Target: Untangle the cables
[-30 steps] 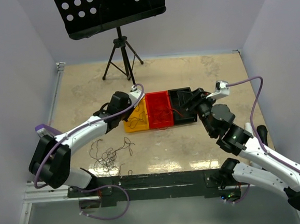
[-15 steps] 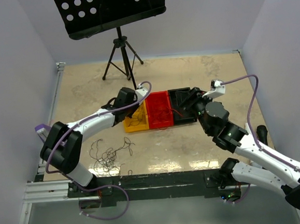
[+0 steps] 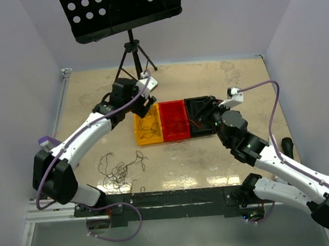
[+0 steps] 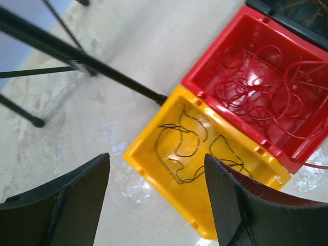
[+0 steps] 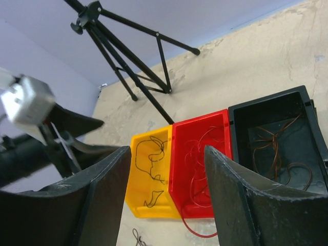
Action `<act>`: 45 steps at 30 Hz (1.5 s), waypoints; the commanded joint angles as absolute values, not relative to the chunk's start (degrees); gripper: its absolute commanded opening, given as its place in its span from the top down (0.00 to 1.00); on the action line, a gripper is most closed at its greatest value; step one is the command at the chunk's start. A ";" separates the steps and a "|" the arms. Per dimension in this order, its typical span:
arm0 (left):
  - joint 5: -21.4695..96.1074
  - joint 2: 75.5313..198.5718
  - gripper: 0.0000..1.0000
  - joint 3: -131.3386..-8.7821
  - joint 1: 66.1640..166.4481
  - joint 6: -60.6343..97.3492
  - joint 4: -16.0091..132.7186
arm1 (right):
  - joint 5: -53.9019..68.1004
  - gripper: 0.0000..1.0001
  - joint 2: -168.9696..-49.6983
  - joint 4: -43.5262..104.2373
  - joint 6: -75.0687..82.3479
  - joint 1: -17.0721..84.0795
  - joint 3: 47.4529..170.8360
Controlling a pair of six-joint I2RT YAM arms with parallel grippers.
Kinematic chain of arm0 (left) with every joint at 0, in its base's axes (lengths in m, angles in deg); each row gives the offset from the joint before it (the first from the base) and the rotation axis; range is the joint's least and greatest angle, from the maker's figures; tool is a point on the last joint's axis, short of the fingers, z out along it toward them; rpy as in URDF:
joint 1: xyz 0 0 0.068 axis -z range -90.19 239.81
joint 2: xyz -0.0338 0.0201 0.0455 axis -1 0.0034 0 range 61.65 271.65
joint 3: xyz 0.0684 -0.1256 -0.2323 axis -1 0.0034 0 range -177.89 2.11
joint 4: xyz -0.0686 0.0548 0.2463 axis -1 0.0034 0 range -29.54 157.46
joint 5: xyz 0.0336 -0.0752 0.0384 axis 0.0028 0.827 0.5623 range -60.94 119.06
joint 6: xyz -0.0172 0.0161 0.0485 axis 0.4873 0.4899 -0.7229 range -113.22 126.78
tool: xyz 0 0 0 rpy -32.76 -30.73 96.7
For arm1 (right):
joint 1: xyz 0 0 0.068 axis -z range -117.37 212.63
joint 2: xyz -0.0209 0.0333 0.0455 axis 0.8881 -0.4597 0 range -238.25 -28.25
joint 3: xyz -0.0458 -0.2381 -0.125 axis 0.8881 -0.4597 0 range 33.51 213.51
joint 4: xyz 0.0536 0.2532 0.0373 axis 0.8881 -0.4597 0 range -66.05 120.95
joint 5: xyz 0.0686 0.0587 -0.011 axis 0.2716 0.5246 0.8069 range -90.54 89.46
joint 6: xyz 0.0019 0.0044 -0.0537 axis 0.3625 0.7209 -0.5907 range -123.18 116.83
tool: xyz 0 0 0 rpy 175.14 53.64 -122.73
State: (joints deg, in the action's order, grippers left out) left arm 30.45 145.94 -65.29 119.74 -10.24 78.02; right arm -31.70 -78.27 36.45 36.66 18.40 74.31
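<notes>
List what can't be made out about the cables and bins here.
- Top view: loose cable pile, strands too thin to separate.
- Top view: black bin, partly hidden by the right gripper.
- Left wrist view: black bin cut off by the top edge.

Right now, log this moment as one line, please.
left fingers open above yellow bin | black cable in yellow bin | red cables in red bin | right fingers open, empty | black tangle on table

- Three bins — one yellow bin [image 5: 151, 132], one red bin [image 5: 200, 118], one black bin [image 5: 266, 98].
- Four lots of cables [image 3: 120, 172] — one per bin, one loose outside them.
- One music stand [image 3: 127, 12].
- Two arms: left arm [image 3: 91, 131], right arm [image 3: 282, 165].
</notes>
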 commanded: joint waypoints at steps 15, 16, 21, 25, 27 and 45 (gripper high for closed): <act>43.82 130.55 0.10 -59.33 101.06 -19.68 92.72 | -27.08 0.27 -112.51 46.16 35.68 -9.69 80.69; 44.00 130.46 0.10 -58.89 100.45 -19.59 92.63 | -27.26 0.27 -114.72 45.63 35.41 -10.57 82.10; 45.31 129.59 0.10 -58.10 98.42 -20.20 93.85 | -27.35 0.27 -122.55 47.47 32.43 -12.34 85.80; 45.93 128.80 0.10 -57.57 97.54 -21.78 95.09 | -27.17 0.27 -126.51 50.28 26.29 -13.83 88.09; 46.46 128.88 0.10 -57.57 97.19 -22.75 95.70 | -26.82 0.27 -127.65 51.77 22.24 -14.36 88.62; 45.67 129.32 0.10 -56.78 94.11 -22.84 94.47 | -19.97 0.34 -139.26 51.52 9.92 -14.45 98.46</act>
